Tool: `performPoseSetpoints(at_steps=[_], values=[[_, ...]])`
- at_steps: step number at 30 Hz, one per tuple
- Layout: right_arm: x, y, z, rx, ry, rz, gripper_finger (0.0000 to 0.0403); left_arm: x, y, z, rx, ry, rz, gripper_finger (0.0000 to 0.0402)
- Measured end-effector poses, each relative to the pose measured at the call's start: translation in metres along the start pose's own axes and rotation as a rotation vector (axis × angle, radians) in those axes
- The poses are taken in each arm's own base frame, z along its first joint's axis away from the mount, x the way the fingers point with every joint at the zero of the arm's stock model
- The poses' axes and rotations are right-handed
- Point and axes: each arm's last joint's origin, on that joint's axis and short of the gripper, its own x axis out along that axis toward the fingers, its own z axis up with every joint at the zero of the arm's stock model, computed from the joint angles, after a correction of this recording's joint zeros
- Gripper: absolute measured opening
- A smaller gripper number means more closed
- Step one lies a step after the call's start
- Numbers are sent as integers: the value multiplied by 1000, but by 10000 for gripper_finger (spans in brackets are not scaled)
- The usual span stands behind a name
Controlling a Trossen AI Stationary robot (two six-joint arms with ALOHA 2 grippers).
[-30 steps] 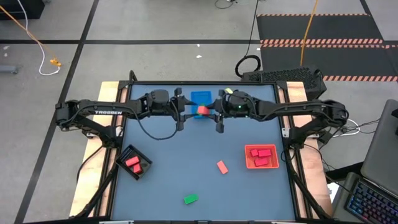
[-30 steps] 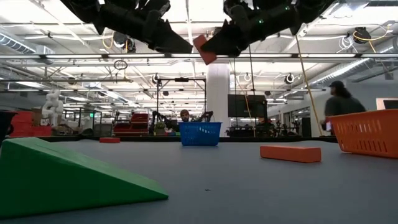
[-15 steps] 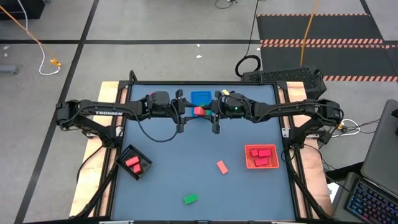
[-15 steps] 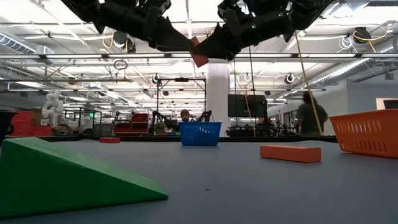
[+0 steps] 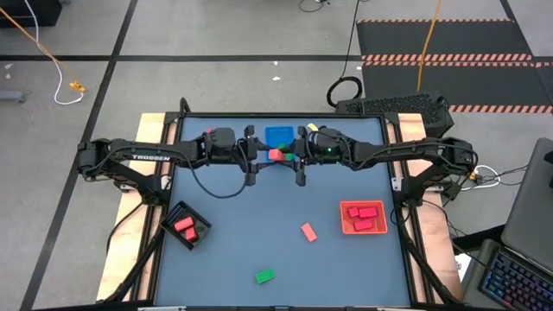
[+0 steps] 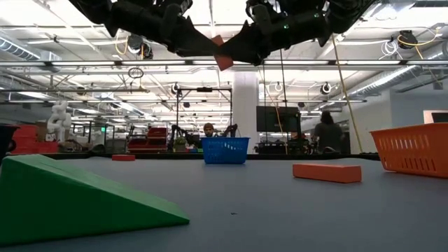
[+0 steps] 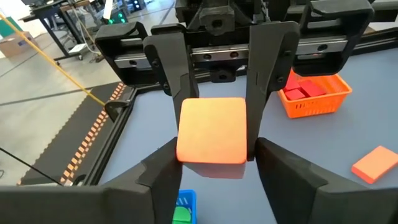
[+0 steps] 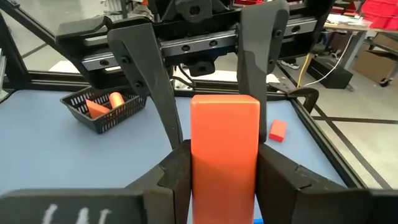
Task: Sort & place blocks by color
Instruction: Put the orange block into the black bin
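A salmon-red block (image 5: 276,155) hangs in the air over the table's far middle, between my two grippers, which face each other. My right gripper (image 5: 290,156) is shut on it; the block shows close in the right wrist view (image 8: 224,149). My left gripper (image 5: 260,156) is open, and its fingers (image 7: 163,174) stand on either side of the block's other end (image 7: 211,134); I cannot tell whether they touch it. A loose salmon block (image 5: 308,231) and a green block (image 5: 264,276) lie flat on the near part of the table. My right gripper pinches the block's two opposite sides (image 8: 194,155) between its two fingers. The fingers come level from the table's right side. The block is lifted clear of the table and held steeply tilted, its free end pointing toward my left gripper.
A blue tray (image 5: 278,134) with green blocks stands at the far edge, just behind the grippers. A black tray (image 5: 176,212) with red blocks is at the near left. A red tray (image 5: 345,218) with red blocks is at the right.
My right gripper has carried the salmon-red block a little toward the table's left, up to my left gripper. The block's free end now stands between my left gripper's fingers.
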Motion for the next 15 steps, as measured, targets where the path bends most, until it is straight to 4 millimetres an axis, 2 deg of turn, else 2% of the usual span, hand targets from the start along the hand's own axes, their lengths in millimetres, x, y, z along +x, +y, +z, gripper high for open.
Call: performPoseSetpoints(at_steps=[4,7,12,15], values=[[0,0,0,-2,0,10,123,0,-1,-1,-20,7,-6,145],[0,0,-1,-2,2,9,135,0,0,-1,-30,13,-8,140],[0,-3,-2,51,19,-109,239,0,3,-2,-19,26,44,129],[0,-3,-5,60,41,-129,286,-1,3,-4,-21,43,33,129]])
